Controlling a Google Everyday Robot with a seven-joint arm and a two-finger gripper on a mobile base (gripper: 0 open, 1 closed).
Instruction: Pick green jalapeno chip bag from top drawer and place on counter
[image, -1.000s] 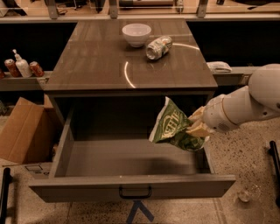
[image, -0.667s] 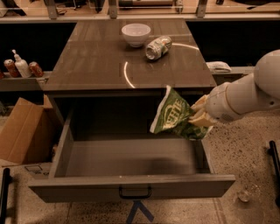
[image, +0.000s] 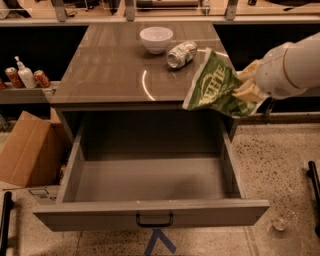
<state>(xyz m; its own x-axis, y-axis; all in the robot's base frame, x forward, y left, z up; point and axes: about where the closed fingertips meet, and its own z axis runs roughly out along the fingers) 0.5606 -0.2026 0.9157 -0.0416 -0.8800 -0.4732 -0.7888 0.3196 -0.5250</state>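
Observation:
My gripper (image: 245, 85) comes in from the right and is shut on the green jalapeno chip bag (image: 214, 87). The bag hangs in the air over the right front corner of the counter (image: 110, 65), above the drawer's right wall. The top drawer (image: 150, 180) is pulled fully open below the counter, and its inside is bare. Its front panel with the dark handle (image: 154, 220) faces me.
A white bowl (image: 156, 39) and a crushed silvery-green can (image: 181, 53) sit at the back of the counter. A brown cardboard box (image: 27, 150) stands on the floor at left. Cans and a bottle (image: 25, 76) stand on a left shelf.
The gripper has lifted the bag up and out of the drawer, from beside its right wall to counter height at the counter's right front corner.

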